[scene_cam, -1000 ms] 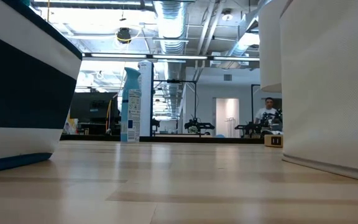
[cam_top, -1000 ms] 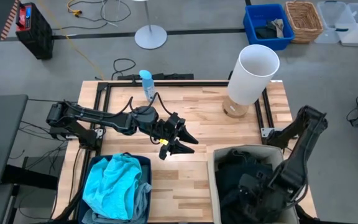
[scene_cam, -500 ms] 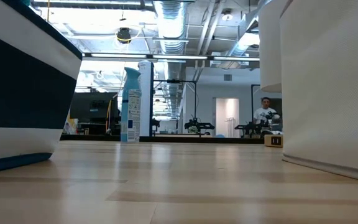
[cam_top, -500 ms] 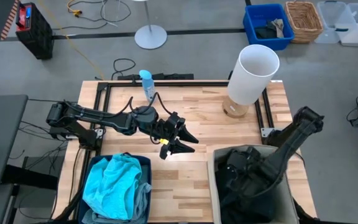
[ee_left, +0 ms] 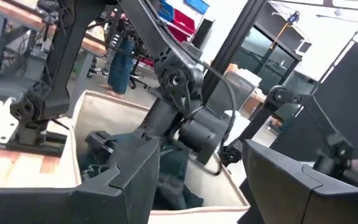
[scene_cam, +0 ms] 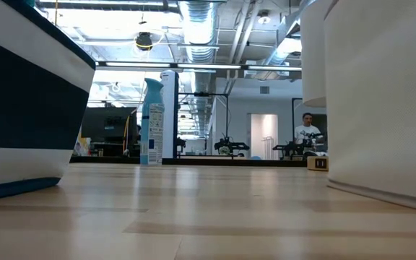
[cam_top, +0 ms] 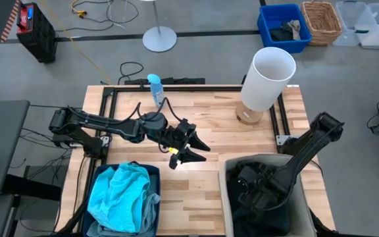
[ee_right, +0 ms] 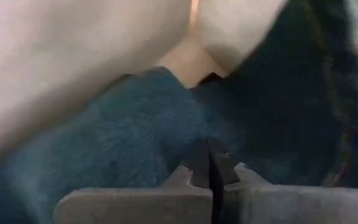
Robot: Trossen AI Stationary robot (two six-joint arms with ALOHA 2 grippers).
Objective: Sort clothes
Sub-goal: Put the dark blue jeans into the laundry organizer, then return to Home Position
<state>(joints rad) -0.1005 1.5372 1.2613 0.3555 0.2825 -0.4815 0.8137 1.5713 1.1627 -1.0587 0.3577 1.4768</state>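
The bright turquoise garment (cam_top: 117, 194) and the pale dusty blue one (cam_top: 151, 209) lie in the blue bin (cam_top: 155, 172) at the table's front left. The black garment and the dark teal-black garment (cam_top: 258, 217) fill the beige bin (cam_top: 224, 191) at the front right. My right gripper (cam_top: 241, 185) is down in that bin, shut, with its tips (ee_right: 211, 163) in dark teal cloth (ee_right: 129, 124). It also shows in the left wrist view (ee_left: 101, 142). My left gripper (cam_top: 206, 153) hangs open and empty over the table's middle (ee_left: 201, 149). My right gripper's shut fingertips (ee_right: 197, 163) touch the dark teal garment (ee_right: 166, 118) inside the beige bin, near the bin's pale inner wall (ee_right: 73, 56). The fingers slant down into the bin from the table's right. I cannot tell whether a fold lies between them.
A tall white cylinder (cam_top: 268, 76) stands at the far right of the table and a spray bottle (cam_top: 155, 89) at the far middle. Bare wood (cam_top: 196, 191) lies between the two bins. A person (scene_cam: 309, 130) shows far off in the room.
My right gripper has swung inside the beige bin from its near right part toward the far edge and a little toward the table's left, over the dark clothes. My left arm has kept still.
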